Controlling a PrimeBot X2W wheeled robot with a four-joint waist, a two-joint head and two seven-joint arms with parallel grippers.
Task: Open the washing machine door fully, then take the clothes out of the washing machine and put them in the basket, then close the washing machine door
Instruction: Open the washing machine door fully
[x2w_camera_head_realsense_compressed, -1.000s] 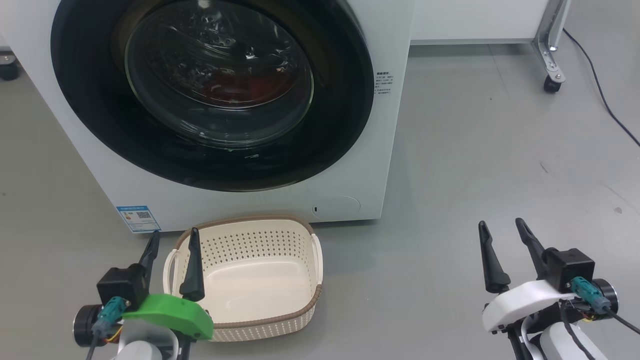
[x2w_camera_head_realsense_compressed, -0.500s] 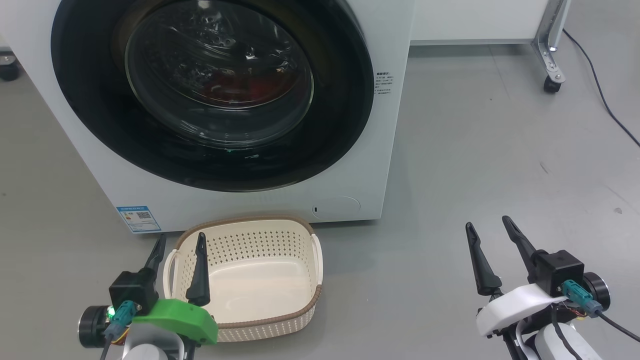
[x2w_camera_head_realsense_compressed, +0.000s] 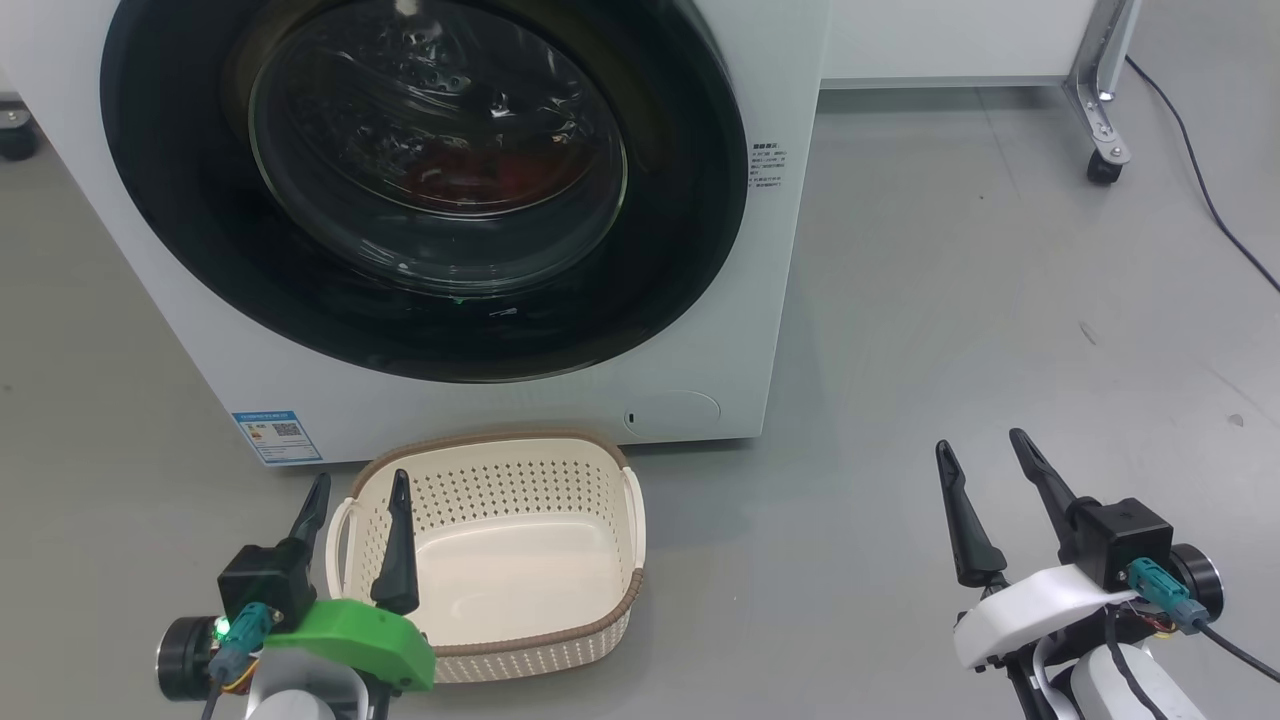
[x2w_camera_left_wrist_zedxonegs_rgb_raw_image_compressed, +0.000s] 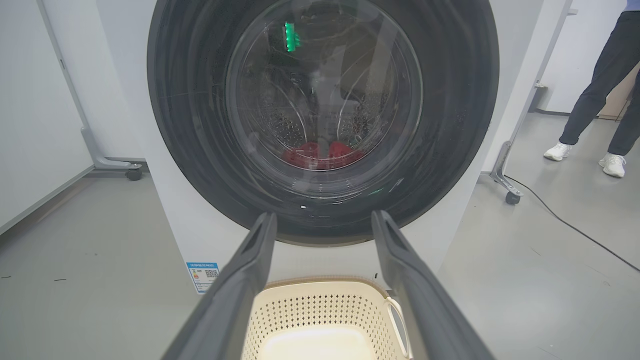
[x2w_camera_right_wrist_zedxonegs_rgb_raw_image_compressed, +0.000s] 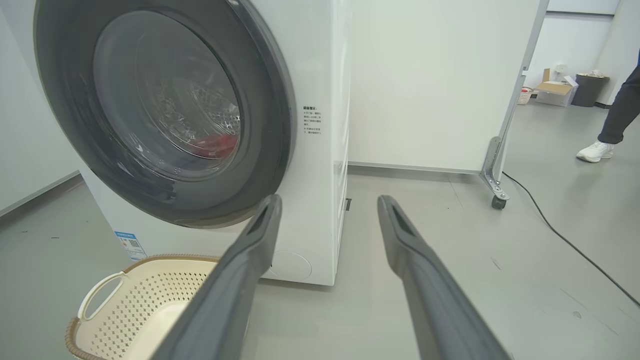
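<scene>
The white washing machine (x2w_camera_head_realsense_compressed: 785, 300) stands before me with its door (x2w_camera_head_realsense_compressed: 690, 250) shut, a black rim around a bulging glass bowl. Through the glass the red clothes (x2w_camera_head_realsense_compressed: 480, 165) lie at the bottom of the drum, also seen as red clothes (x2w_camera_left_wrist_zedxonegs_rgb_raw_image_compressed: 320, 154) and red clothes (x2w_camera_right_wrist_zedxonegs_rgb_raw_image_compressed: 217, 142). The cream basket (x2w_camera_head_realsense_compressed: 500, 443) sits empty on the floor just in front of the machine. My left gripper (x2w_camera_head_realsense_compressed: 361, 477) hovers open over the basket's left end, its fingers (x2w_camera_left_wrist_zedxonegs_rgb_raw_image_compressed: 240, 280) pointing at the door. My right gripper (x2w_camera_head_realsense_compressed: 979, 440) is open above bare floor to the machine's right.
A person's legs (x2w_camera_left_wrist_zedxonegs_rgb_raw_image_compressed: 595, 100) in dark trousers and white shoes stand at the far right. A castered metal frame (x2w_camera_head_realsense_compressed: 1100, 120) and a black cable (x2w_camera_head_realsense_compressed: 1205, 190) lie on the grey floor right of the machine. A box and a bin (x2w_camera_right_wrist_zedxonegs_rgb_raw_image_compressed: 587, 87) stand far off.
My left gripper has drawn back and slightly right over the basket's end. The right gripper has shifted a little to the left. Door, clothes and basket are unmoved.
</scene>
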